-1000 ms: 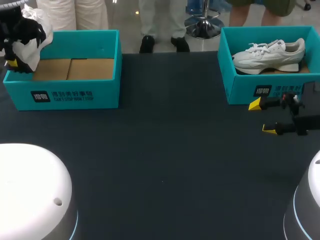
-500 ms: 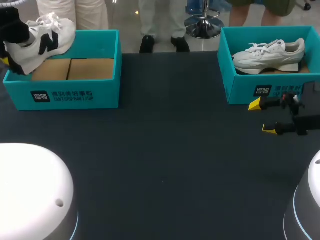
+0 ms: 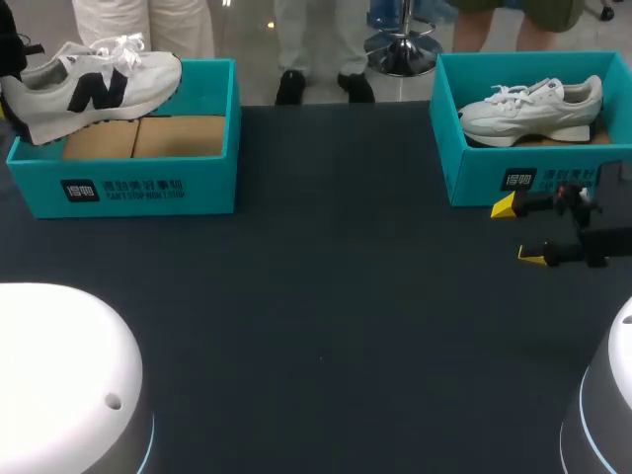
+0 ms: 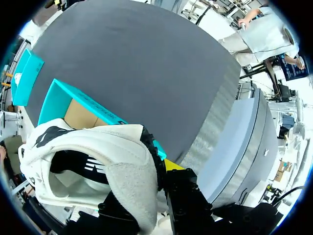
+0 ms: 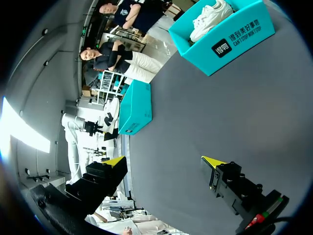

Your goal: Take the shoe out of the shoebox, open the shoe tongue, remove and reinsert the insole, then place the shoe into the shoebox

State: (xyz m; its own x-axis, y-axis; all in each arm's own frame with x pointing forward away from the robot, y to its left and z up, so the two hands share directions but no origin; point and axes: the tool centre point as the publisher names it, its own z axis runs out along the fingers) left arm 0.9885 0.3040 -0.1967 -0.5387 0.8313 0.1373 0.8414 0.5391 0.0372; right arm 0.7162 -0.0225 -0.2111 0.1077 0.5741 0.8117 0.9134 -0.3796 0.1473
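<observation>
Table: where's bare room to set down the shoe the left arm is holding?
Widest free patch: the dark table between the left shoebox and right shoebox, forward to the robot bases. Crowded: in front of the right shoebox, where the open right gripper sits; that box holds a second shoe. Left shoebox is empty under the lifted shoe.

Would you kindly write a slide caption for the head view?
Left claw holds a white shoe over its teal shoebox; right claw sits open beside the second box.
</observation>
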